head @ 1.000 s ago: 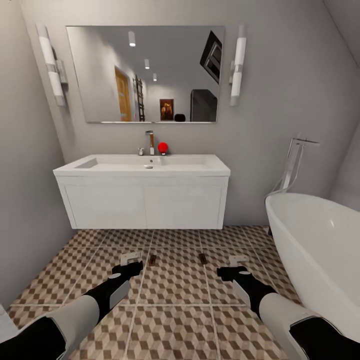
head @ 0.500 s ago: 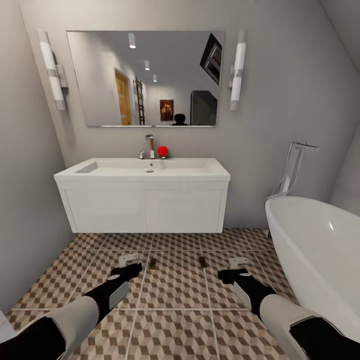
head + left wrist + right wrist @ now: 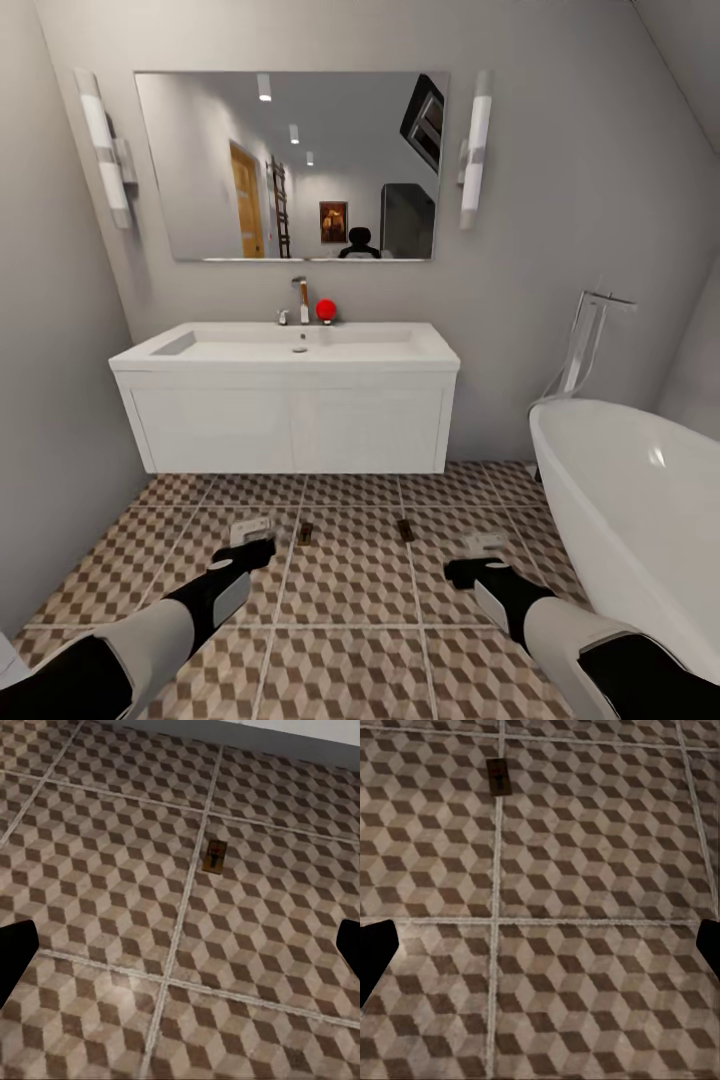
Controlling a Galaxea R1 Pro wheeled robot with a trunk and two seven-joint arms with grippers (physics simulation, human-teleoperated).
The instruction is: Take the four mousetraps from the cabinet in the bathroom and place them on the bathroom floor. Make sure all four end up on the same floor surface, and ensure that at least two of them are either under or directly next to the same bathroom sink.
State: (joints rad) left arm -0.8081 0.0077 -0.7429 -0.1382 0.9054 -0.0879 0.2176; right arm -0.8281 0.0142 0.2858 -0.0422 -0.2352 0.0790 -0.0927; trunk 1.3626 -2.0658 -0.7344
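Nearest the camera, both arms reach low over the bathroom floor (image 3: 350, 600), its cube-patterned tiles split by pale grout lines. The left gripper (image 3: 252, 538) and right gripper (image 3: 478, 553) hover apart from each other, each with its fingers spread wide and holding nothing; in both wrist views only dark fingertips show at the frame edges, with bare tile between them.

Just beyond the grippers, 2 mousetraps lie flat on the tiles: the left mousetrap (image 3: 305, 532) sits beside a grout line, as the left wrist view confirms (image 3: 214, 856), and the right mousetrap (image 3: 405, 529) rests on top of a grout line (image 3: 498, 776). The 2 lie well apart, with open floor between them and ahead toward the wall.

Farther back, the white wall-hung sink unit (image 3: 290, 420) hangs above the floor. The white bathtub (image 3: 640, 500) crowds the right side, its rim near the right arm. A mirror (image 3: 290, 165) hangs above the sink.
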